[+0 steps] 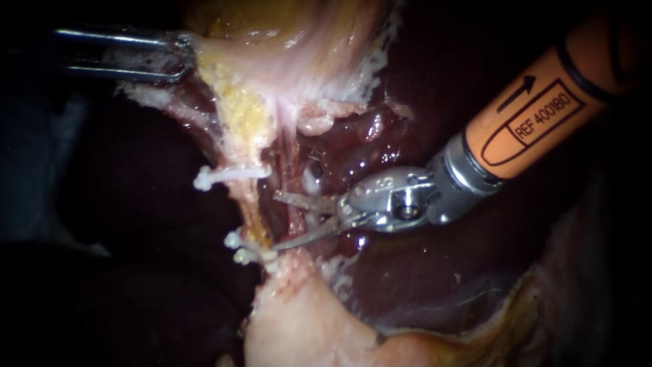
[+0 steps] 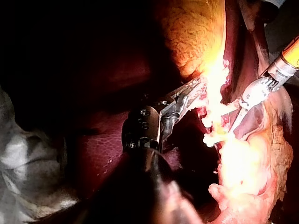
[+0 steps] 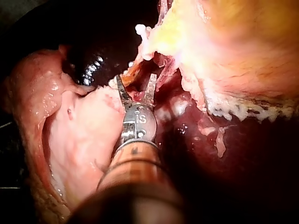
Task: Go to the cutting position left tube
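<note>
Up at 10 o'clock in the endoscope view, the left instrument [image 1: 182, 58] is seen coming in from 9 o'clock. Its tool is closed tight on the pale edge of the gallbladder [image 1: 299, 41], which is spread across 12 o'clock. The same tool is seen in the left wrist view.

The right instrument [image 1: 275, 221] is seen coming in from 2 o'clock on an orange shaft [image 1: 536, 109]. Its tool is made of two thin blades. The blades are held wide apart, like open scissors, and nothing is pinched by them. Their tips are placed near the middle of the view.

The left tube [image 1: 252, 207] is found just on the 9 o'clock side of those tips. It is a thin yellow and pink strip that runs from 12 o'clock towards 6 o'clock. A white clip [image 1: 227, 176] is fixed across it higher up, and more white clips [image 1: 243, 253] are fixed lower down. The open blades are lined up with the bare part between the clips. Whether the tube is touched by the blades cannot be told.

In the right wrist view, a small bit of red tissue is seen between the spread blades. The dark red liver [image 1: 435, 285] is seen at 4 o'clock in the endoscope view, and a pale pink lump [image 1: 299, 333] at 6 o'clock.
</note>
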